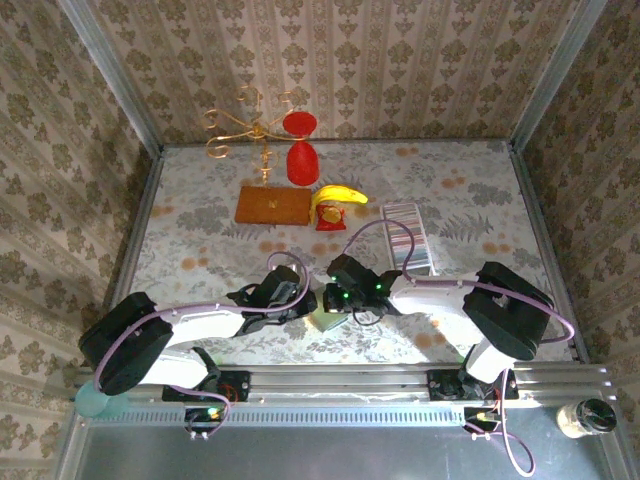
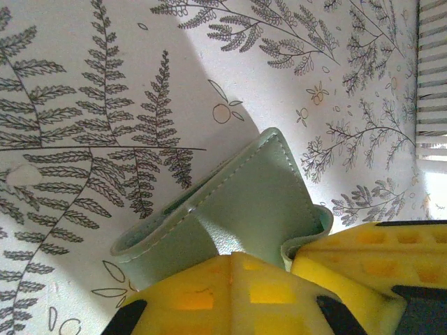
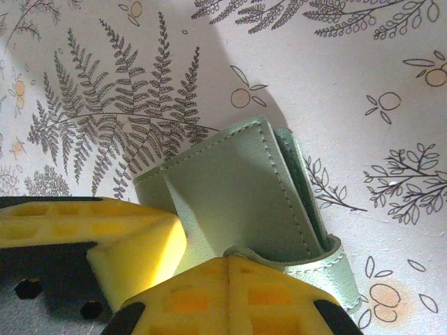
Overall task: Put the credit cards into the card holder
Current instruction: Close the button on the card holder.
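Top external view showed the card holder (image 1: 325,320), a small pale green wallet, low in the middle of the flowery table (image 1: 200,240), just in front of the two arm bases. The left gripper (image 1: 308,304) came at it from 9 o'clock and the right gripper (image 1: 346,303) from 3 o'clock, so both tips met over it.

On the left wrist view the card holder (image 2: 244,202) lay folded, with its stitched corner pointing to 12 o'clock. The left gripper (image 2: 286,269) had its yellow fingers (image 2: 209,296) pressed together on the near edge of the wallet, at 6 o'clock.

On the right wrist view the card holder (image 3: 230,195) sat a little open at its 3 o'clock side. The right gripper (image 3: 185,269) was squeezed onto the wallet's near corner, and a thin green strap curled over its lower finger.

The credit cards (image 1: 405,235) stood as a stripy row in a long clear tray (image 1: 432,265), at about 2 o'clock from the wallet and well apart from it. Their edges also showed at 2 o'clock on the left wrist view (image 2: 433,84).

Farther back, a banana (image 1: 338,194) rested against a small red snack packet (image 1: 329,220) at 12 o'clock. A brown board (image 1: 273,205) lay at 11 o'clock. Behind it were a red goblet (image 1: 301,150) and a curly gold stand (image 1: 245,125). A jar (image 1: 585,418) stood off the table at 4 o'clock.
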You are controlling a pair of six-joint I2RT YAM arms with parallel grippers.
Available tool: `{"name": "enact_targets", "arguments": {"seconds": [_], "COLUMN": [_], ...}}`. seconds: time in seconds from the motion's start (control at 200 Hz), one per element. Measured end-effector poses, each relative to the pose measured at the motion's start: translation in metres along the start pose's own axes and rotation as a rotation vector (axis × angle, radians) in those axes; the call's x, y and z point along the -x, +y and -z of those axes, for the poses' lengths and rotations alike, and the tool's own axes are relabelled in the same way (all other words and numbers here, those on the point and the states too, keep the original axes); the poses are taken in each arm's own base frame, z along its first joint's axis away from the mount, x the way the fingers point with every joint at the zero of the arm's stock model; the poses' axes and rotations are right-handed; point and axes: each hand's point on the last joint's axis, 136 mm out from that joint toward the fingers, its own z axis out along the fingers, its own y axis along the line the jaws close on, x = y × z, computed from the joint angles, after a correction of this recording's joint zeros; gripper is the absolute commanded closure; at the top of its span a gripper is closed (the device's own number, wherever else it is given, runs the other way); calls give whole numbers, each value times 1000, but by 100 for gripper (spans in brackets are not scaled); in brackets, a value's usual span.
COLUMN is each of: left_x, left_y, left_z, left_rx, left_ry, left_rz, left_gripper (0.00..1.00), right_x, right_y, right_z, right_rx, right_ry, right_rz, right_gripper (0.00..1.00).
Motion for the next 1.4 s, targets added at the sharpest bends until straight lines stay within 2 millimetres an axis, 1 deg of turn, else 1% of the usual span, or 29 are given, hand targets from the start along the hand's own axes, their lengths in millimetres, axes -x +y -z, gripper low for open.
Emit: {"name": "enact_targets", "arguments": {"seconds": [0.26, 0.51, 0.93, 1.045, 1.2, 1.325, 1.405], "left_x": [-1, 0, 0, 0, 0, 0, 0], "left_y": [0, 1, 2, 2, 2, 2, 2], "left_z": [0, 0, 0, 0, 0, 0, 0], "left_rx": [2, 6, 15, 24, 32, 37, 41], "left_ry": [-1, -3, -10, -13, -18, -21, -19], "left_rz": [-3, -3, -6, -9, -14, -17, -18], "left_gripper": [100, 100, 100, 100, 100, 100, 99], "right_x": [0, 1, 1, 1, 1, 1, 2], "right_y": [-1, -6, -9, -12, -11, -10, -8], "right_z": [-6, -9, -13, -15, -15, -15, -11], "right_rx": [20, 101, 83, 121, 174, 186, 172], "right_ry": [22, 46, 79, 75, 68, 59, 39], "right_rz": [-22, -82, -64, -73, -79, -78, -71], "right_gripper": [100, 100, 100, 100, 100, 100, 100]}}
